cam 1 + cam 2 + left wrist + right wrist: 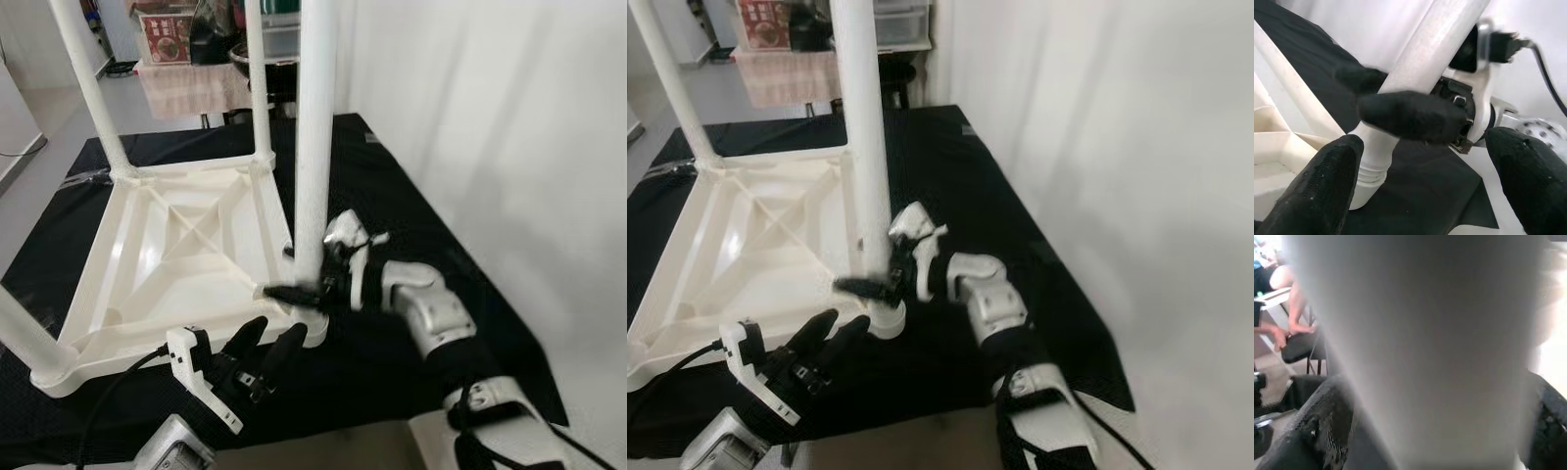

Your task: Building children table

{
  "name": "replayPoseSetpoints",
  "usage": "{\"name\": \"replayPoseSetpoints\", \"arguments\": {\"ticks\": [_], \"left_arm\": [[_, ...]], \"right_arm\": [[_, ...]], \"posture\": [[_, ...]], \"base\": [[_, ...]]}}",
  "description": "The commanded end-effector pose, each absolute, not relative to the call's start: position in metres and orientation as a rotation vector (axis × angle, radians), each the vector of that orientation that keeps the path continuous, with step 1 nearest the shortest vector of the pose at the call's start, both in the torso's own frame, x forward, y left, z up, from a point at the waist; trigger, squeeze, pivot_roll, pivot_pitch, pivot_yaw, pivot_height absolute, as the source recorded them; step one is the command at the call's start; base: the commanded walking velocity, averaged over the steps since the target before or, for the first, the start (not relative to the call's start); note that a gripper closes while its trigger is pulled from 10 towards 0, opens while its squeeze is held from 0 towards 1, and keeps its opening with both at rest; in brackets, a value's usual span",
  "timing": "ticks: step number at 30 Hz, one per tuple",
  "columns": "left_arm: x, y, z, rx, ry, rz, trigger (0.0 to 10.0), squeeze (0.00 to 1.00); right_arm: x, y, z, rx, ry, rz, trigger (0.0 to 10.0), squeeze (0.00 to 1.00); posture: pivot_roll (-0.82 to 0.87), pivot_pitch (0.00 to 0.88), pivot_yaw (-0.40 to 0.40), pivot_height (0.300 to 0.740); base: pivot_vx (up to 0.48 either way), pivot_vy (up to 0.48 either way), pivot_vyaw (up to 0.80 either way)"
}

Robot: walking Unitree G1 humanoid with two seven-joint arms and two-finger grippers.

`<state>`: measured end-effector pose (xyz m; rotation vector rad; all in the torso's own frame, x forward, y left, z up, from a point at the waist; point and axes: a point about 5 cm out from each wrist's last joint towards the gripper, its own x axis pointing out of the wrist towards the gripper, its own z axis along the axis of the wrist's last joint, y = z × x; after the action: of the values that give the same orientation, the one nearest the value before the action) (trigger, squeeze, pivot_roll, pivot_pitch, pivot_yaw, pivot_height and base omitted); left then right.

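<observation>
Left eye view: right tool [306,291] clamps table leg [315,147]; left tool [265,351] spread wide.

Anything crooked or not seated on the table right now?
Yes: the near leg held by the right gripper isn't fully seated; its threaded end still shows above the corner socket. The left gripper waits open nearby.

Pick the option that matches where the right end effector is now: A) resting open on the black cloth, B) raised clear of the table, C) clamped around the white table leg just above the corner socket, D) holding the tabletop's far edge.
C: the right end effector has its black fingers closed on either side of the white table leg, low down near the corner socket of the upturned tabletop.
</observation>
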<state>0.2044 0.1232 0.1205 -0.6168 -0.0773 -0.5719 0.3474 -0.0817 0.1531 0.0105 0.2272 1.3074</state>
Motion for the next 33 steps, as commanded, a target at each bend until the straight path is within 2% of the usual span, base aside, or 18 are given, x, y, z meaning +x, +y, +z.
{"name": "replayPoseSetpoints", "arguments": {"ticks": [1,7,8,14,20,21,22,23,24,25,26,27,29,33], "left_arm": [[0.205,0.124,0.116,-0.606,-0.062,-0.554,10.0,0.0],[0.205,0.124,0.115,-0.601,-0.065,-0.55,10.0,0.0],[0.205,0.124,0.115,-0.599,-0.065,-0.549,10.0,0.0],[0.205,0.123,0.115,-0.598,-0.066,-0.549,10.0,0.0],[0.201,0.122,0.116,-0.595,-0.059,-0.553,10.0,0.0],[0.2,0.123,0.116,-0.593,-0.056,-0.553,10.0,0.0],[0.2,0.123,0.116,-0.593,-0.056,-0.553,10.0,0.0],[0.198,0.124,0.116,-0.59,-0.052,-0.553,10.0,0.0],[0.197,0.125,0.116,-0.587,-0.049,-0.552,10.0,0.0],[0.197,0.125,0.116,-0.587,-0.049,-0.552,10.0,0.0],[0.197,0.127,0.117,-0.583,-0.045,-0.551,10.0,0.0],[0.197,0.127,0.117,-0.583,-0.045,-0.551,10.0,0.0],[0.197,0.129,0.116,-0.571,-0.038,-0.551,10.0,0.0],[0.197,0.129,0.116,-0.569,-0.035,-0.551,10.0,0.0]], "right_arm": [[0.353,-0.08,0.167,0.01,0.2,1.344,10.0,0.0],[0.36,-0.083,0.171,0.053,0.236,1.358,10.0,0.0],[0.361,-0.084,0.169,0.07,0.253,1.357,0.0,0.0],[0.361,-0.086,0.166,0.078,0.259,1.359,0.0,0.0],[0.356,-0.113,0.14,0.026,0.302,1.208,0.0,0.0],[0.354,-0.114,0.13,0.019,0.311,1.097,0.0,0.0],[0.354,-0.114,0.13,0.019,0.311,1.097,0.0,0.0],[0.354,-0.113,0.119,0.004,0.31,0.86,0.0,0.0],[0.354,-0.118,0.11,0.045,0.313,0.514,0.0,0.0],[0.354,-0.118,0.11,0.045,0.313,0.514,0.0,0.0],[0.335,-0.112,0.098,0.077,0.365,0.43,0.0,0.0],[0.335,-0.112,0.098,0.077,0.365,0.43,0.0,0.0],[0.309,-0.097,0.093,0.112,0.372,0.471,0.0,0.0],[0.311,-0.094,0.094,0.111,0.36,0.515,0.0,0.0]], "posture": [[0.05,0.0,-0.018,0.74],[0.06,0.0,-0.025,0.74],[0.07,0.0,-0.028,0.74],[0.07,0.0,-0.028,0.74],[0.05,0.0,-0.014,0.74],[0.05,0.0,-0.011,0.74],[0.05,0.0,-0.011,0.74],[0.03,0.008,-0.006,0.74],[0.03,0.012,-0.003,0.74],[0.03,0.012,-0.003,0.74],[0.02,0.028,0.01,0.74],[0.02,0.028,0.01,0.74],[0.0,0.021,0.032,0.74],[0.01,0.018,0.027,0.74]], "base": [[0.0,0.0,0.0],[0.0,0.0,0.0],[0.0,0.0,0.0],[0.0,0.0,0.0],[0.0,0.0,0.0],[0.0,0.0,0.0],[0.0,0.0,0.0],[0.0,0.0,0.0],[0.0,0.0,0.0],[0.0,0.0,0.0],[0.0,0.0,0.0],[0.0,0.0,0.0],[0.0,0.0,0.0],[0.0,0.0,0.0]]}}
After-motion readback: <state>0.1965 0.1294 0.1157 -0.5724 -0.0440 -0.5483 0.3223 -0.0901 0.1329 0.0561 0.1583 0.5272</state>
